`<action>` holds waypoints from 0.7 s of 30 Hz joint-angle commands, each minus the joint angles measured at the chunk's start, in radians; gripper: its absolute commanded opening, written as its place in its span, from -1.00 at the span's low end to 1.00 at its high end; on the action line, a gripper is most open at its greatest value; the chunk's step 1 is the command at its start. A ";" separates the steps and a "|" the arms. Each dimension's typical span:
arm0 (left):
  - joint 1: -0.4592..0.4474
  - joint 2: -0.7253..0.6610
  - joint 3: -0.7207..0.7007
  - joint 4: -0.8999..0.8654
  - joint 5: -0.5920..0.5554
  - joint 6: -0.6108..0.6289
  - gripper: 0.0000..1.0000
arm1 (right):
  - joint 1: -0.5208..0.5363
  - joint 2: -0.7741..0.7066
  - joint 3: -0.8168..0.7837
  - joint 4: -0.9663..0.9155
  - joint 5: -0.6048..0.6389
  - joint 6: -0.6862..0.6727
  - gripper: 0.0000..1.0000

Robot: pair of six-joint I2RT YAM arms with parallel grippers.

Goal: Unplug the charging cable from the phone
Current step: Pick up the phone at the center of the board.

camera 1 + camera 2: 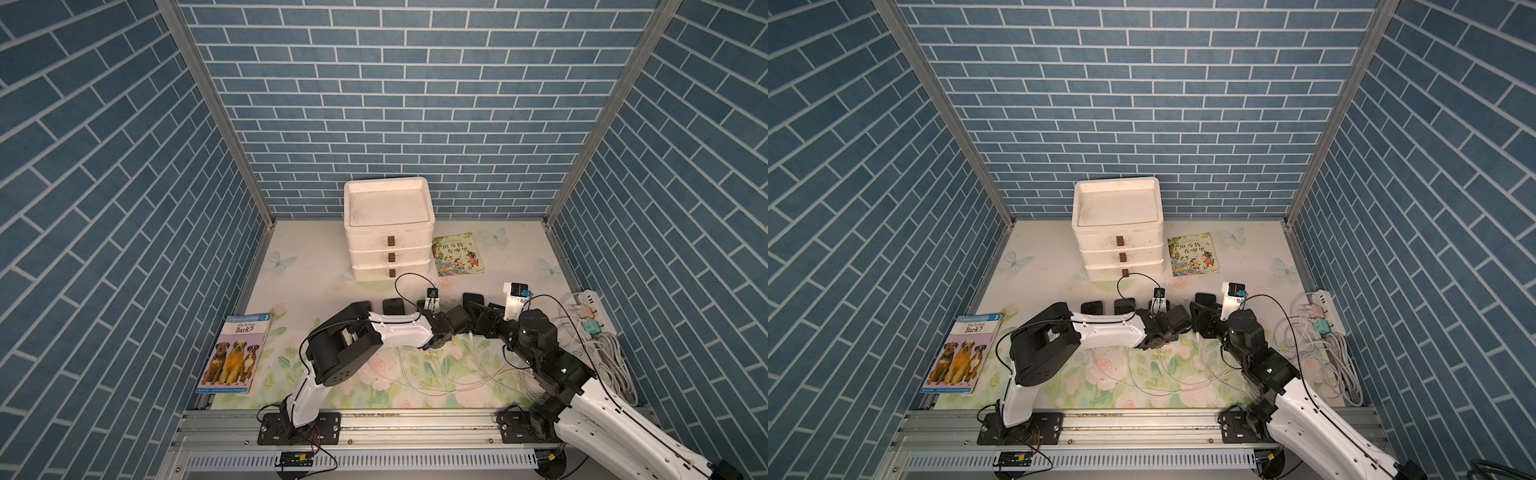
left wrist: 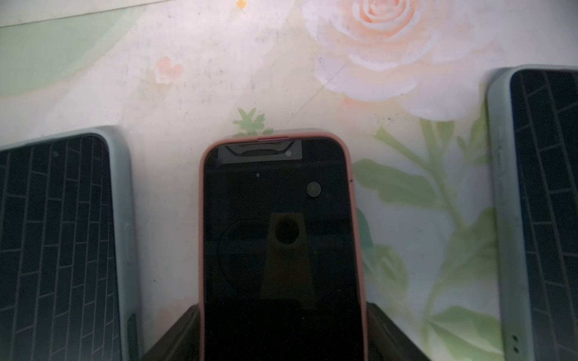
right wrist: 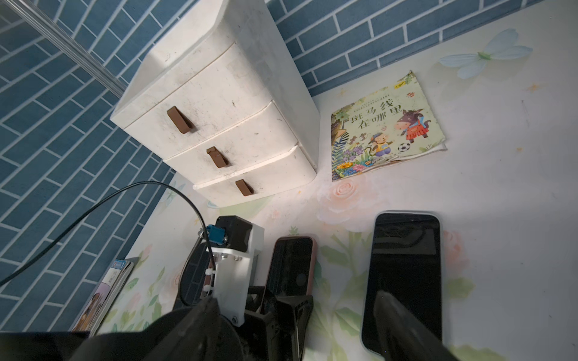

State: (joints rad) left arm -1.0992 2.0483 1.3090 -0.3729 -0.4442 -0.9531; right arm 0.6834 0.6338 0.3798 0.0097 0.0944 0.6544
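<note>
In both top views four phones (image 1: 392, 306) lie in a row on the flowered table (image 1: 316, 266), in front of the drawers (image 1: 388, 232). The left gripper (image 1: 427, 311) and right gripper (image 1: 469, 311) meet over the row's right half. A white cable (image 1: 472, 345) runs out from under them toward the front, its plug hidden. In the left wrist view the pink phone (image 2: 281, 234) lies flat, screen up and dark, between two pale-cased ones. The left jaws straddle its near end, a finger (image 2: 175, 334) against each side of the case. In the right wrist view the right jaws stand spread and empty, one finger (image 3: 403, 325) above the neighbour (image 3: 406, 265) of the pink phone (image 3: 292, 265).
</note>
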 commanded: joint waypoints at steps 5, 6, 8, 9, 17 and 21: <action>-0.024 -0.044 -0.036 0.107 0.029 -0.060 -1.00 | 0.133 0.060 -0.159 0.062 -0.283 -0.119 0.52; -0.024 -0.056 -0.043 0.115 0.022 -0.063 -1.00 | 0.138 0.051 -0.177 0.079 -0.295 -0.113 0.50; -0.024 -0.077 -0.067 0.135 0.008 -0.075 -1.00 | 0.147 0.034 -0.214 0.114 -0.318 -0.097 0.48; -0.024 -0.091 -0.081 0.151 0.004 -0.081 -1.00 | 0.151 0.028 -0.229 0.124 -0.321 -0.090 0.47; -0.028 -0.149 -0.121 0.247 -0.028 -0.084 -1.00 | 0.126 0.067 -0.166 -0.109 -0.013 0.052 0.40; -0.028 -0.149 -0.117 0.262 -0.030 -0.075 -1.00 | 0.094 0.016 -0.154 -0.110 -0.055 0.071 0.35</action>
State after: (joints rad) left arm -1.1282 1.9259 1.1690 -0.1646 -0.4530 -1.0245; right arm 0.7876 0.6922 0.2089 -0.0547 0.0505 0.7044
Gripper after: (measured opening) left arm 0.791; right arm 0.683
